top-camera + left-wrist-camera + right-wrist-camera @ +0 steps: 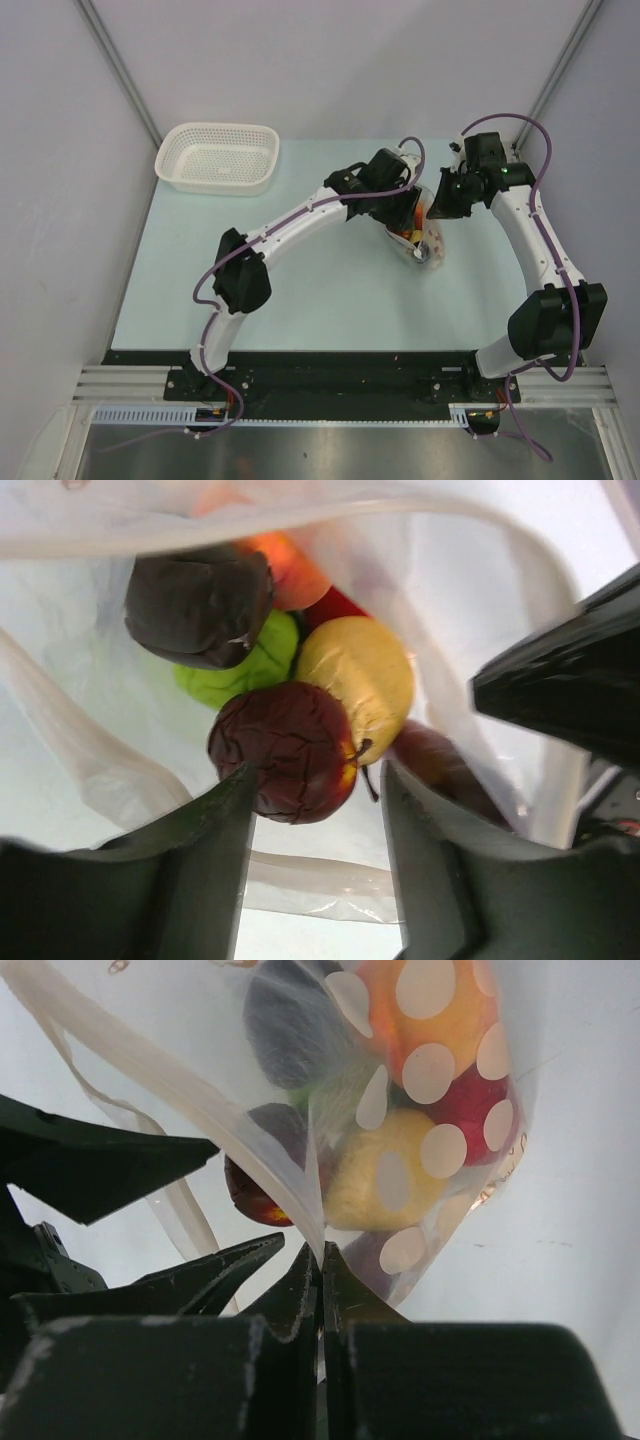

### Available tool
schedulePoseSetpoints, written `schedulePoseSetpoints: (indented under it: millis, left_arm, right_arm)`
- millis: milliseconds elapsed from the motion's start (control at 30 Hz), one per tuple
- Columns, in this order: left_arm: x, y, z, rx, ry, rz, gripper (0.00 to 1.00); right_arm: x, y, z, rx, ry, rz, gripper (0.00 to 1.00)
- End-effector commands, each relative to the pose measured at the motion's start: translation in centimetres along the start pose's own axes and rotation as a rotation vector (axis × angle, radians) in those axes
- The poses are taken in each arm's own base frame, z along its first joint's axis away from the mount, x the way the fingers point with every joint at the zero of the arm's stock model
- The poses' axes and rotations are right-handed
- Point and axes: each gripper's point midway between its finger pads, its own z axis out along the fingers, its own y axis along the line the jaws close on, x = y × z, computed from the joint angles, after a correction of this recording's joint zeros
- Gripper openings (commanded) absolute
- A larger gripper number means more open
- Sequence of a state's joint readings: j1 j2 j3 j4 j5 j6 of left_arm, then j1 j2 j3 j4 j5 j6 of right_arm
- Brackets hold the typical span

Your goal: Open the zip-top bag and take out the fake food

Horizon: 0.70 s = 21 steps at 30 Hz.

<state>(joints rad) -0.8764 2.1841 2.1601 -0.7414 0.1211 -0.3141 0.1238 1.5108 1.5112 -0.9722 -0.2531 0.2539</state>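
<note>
**Bag open, nothing out yet**

The zip-top bag (pixel 430 1070) is right of centre on the worktop (pixel 300 300) with its mouth gaping, so the opening step looks done. The right claw (pixel 322 1272) is pinched flat on the bag's rim. The left claw (pixel 318 780) reaches into the mouth, jaws apart either side of a dark red apple (pixel 285 750) (not gripping it, I judge). All the fake food (pixel 360 670) is inside. From above, the arms hide most of the bag, so I cannot tell whether it rests or hangs.

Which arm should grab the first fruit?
Likely left: the left gripper is open in the mouth of the zip-top bag, dark red fruit at its fingertips. The right gripper is shut on the bag's edge.
</note>
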Motion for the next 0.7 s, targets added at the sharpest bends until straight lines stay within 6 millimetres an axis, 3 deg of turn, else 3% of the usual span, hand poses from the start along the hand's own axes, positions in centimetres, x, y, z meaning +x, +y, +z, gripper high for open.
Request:
schedulePoseSetpoints:
  millis: [0, 167, 467, 667]
  left_arm:
    - [-0.5, 0.9, -1.2, -0.066, -0.024, 0.068, 0.74]
    - [1.2, 1.7, -0.1, -0.089, 0.024, 0.101, 0.95]
    - [3.1, 1.6, 2.9, -0.046, 0.096, 0.107, 0.83]
    - [6.1, 2.3, 4.7, -0.041, 0.176, 0.085, 0.85]
  right_arm:
    - [-0.6, 0.8, -1.1, -0.019, -0.032, -0.014, 0.00]
    - [-0.6, 1.0, -1.0, -0.028, -0.029, -0.007, 0.00]
    - [-0.6, 0.9, -0.2, -0.017, -0.022, 0.009, 0.00]
    - [-0.5, 0.9, 1.1, -0.001, -0.008, 0.021, 0.00]
